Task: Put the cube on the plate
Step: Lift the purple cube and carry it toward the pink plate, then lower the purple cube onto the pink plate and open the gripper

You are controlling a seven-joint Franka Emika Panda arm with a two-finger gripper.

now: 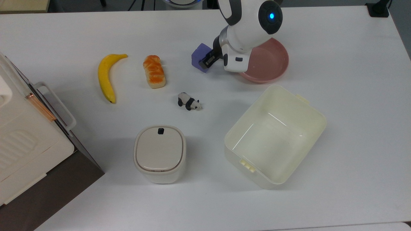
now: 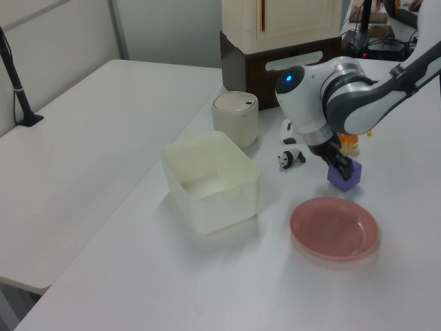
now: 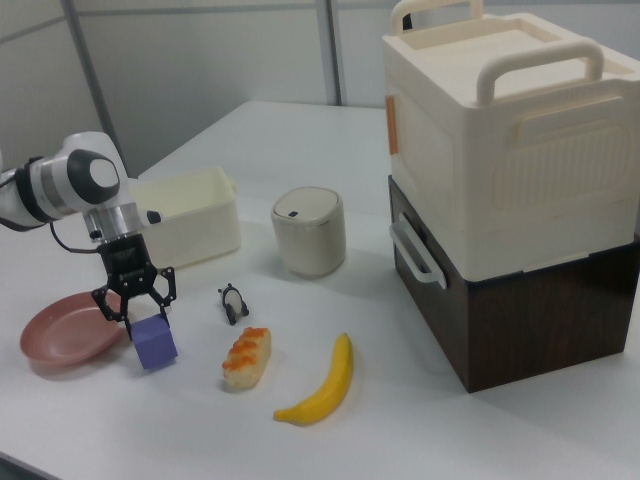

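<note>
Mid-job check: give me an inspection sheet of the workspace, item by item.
Surface: white table, nothing spilled.
Job's things: cube on the table beside the plate; plate bare.
Clutter: banana, bread roll, panda figure, lidded bin, open cream tub.
Gripper: gripper at the cube's top, fingers closed on it.
Cables: one at the arm, more in the background.
Surroundings: stacked cream and brown cases; second table.
</note>
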